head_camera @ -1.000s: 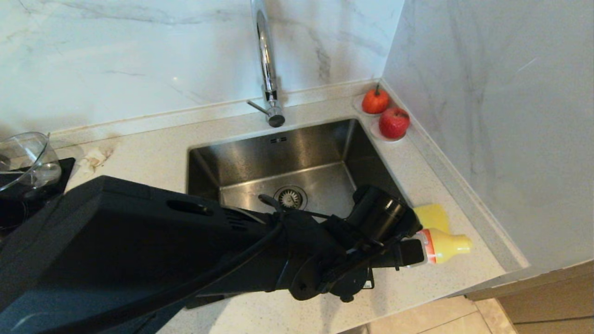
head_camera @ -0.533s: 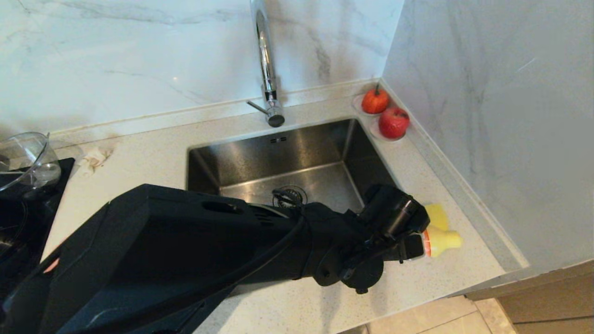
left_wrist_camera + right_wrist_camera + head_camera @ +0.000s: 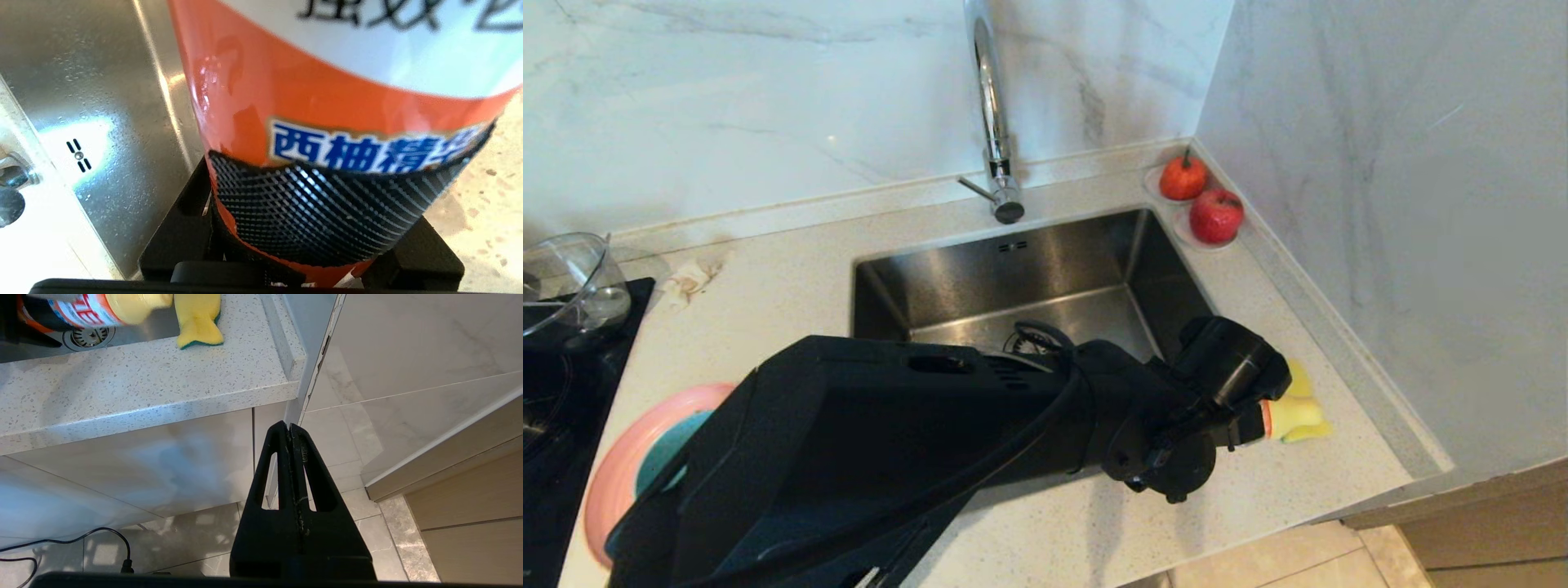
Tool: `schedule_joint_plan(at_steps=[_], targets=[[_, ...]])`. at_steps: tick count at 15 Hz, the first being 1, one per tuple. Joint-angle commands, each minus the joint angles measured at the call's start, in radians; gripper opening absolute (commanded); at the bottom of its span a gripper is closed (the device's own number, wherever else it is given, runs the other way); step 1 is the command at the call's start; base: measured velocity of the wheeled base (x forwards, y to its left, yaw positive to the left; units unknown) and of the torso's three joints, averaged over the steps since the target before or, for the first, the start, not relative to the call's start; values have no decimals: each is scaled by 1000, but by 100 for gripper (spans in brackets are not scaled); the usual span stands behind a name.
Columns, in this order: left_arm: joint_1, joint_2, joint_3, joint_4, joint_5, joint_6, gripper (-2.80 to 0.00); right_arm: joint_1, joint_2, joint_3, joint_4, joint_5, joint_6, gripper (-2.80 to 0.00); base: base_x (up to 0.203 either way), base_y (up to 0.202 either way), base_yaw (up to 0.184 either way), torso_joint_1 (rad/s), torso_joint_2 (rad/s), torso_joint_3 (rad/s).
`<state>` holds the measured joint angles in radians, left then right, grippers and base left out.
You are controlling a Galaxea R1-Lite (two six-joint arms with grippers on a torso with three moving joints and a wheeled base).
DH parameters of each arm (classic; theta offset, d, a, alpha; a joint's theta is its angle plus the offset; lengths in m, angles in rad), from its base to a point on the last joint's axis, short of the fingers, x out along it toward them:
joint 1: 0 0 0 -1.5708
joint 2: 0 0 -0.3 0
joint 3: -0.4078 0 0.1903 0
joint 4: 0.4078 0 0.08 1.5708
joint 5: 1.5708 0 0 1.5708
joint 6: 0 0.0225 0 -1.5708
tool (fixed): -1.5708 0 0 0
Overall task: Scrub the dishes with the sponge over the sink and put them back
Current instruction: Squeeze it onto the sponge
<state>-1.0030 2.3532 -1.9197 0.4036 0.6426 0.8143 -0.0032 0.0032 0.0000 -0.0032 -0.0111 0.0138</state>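
Head view, left gripper (image 3: 1245, 425) clamped around an orange-labelled bottle (image 3: 1278, 414) above the sponge (image 3: 1303, 408) beside the sink (image 3: 1013, 269), right gripper (image 3: 291, 430) pressed closed in front of the counter (image 3: 143, 388).

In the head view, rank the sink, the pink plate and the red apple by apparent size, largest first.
1. sink
2. pink plate, partly hidden behind the left arm, so its rank is less sure
3. red apple

My left tool (image 3: 310, 228) holds a glossy plastic bottle (image 3: 327, 102) with a black mesh-textured band around it. The sink (image 3: 1045, 269) is brushed stainless steel; its tap (image 3: 992, 122) is polished chrome. The counter (image 3: 792, 278) is smooth speckled stone. The sponge (image 3: 200, 318) is matt yellow foam.
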Motion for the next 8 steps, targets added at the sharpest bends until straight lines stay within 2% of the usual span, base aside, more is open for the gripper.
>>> schedule_joint_plan(at_steps=[1,3,8], targets=[[1,20,-10,24,8,3,-280,0,0,0,0,0,0,-280,0,0,0,0,0,0],[1,32,-12,33,43,6,-280,0,0,0,0,0,0,-280,0,0,0,0,0,0],[1,39,-13,25,51,5,-280,0,0,0,0,0,0,-280,0,0,0,0,0,0]])
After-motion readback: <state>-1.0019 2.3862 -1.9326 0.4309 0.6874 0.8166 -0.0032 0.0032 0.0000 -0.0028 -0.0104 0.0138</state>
